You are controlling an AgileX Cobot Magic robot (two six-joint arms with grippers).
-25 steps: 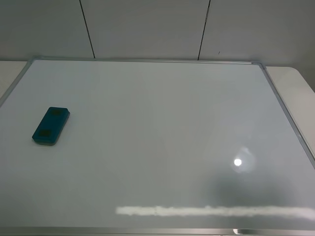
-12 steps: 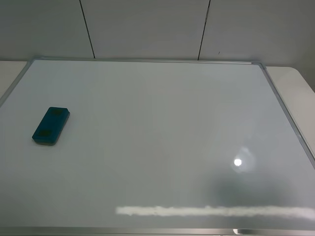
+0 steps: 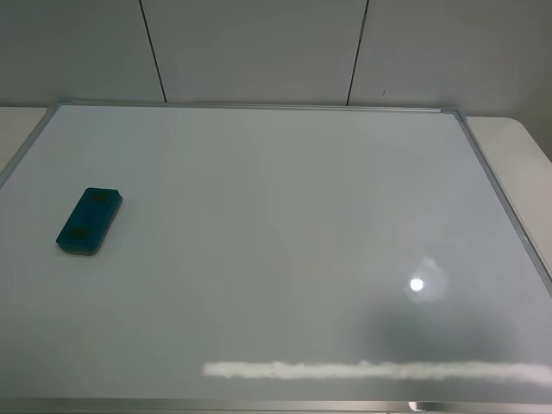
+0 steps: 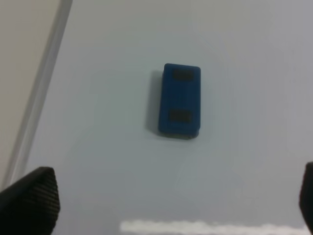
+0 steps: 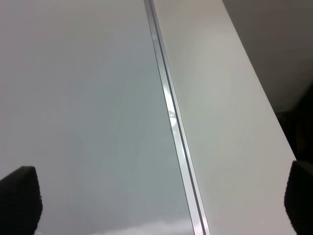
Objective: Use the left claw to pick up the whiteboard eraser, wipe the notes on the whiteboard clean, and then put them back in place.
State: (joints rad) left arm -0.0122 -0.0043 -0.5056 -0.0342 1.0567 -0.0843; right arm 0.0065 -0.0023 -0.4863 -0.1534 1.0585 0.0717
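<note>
The teal-blue whiteboard eraser (image 3: 90, 221) lies flat on the left part of the glossy whiteboard (image 3: 285, 216). It also shows in the left wrist view (image 4: 180, 100), lying alone on the board. The left gripper (image 4: 169, 198) hovers above and short of the eraser, open and empty, with only its black fingertips (image 4: 30, 198) showing. The right gripper (image 5: 159, 196) is open and empty over the board's right frame (image 5: 171, 112). Neither arm shows in the exterior high view. No red notes show on the board in any view.
A pale table (image 3: 517, 147) extends past the board's right frame, also visible in the right wrist view (image 5: 220, 122). A grey panelled wall (image 3: 259, 43) stands behind. A lamp glare (image 3: 417, 284) and a bright reflected strip (image 3: 371, 371) lie on the board's near part.
</note>
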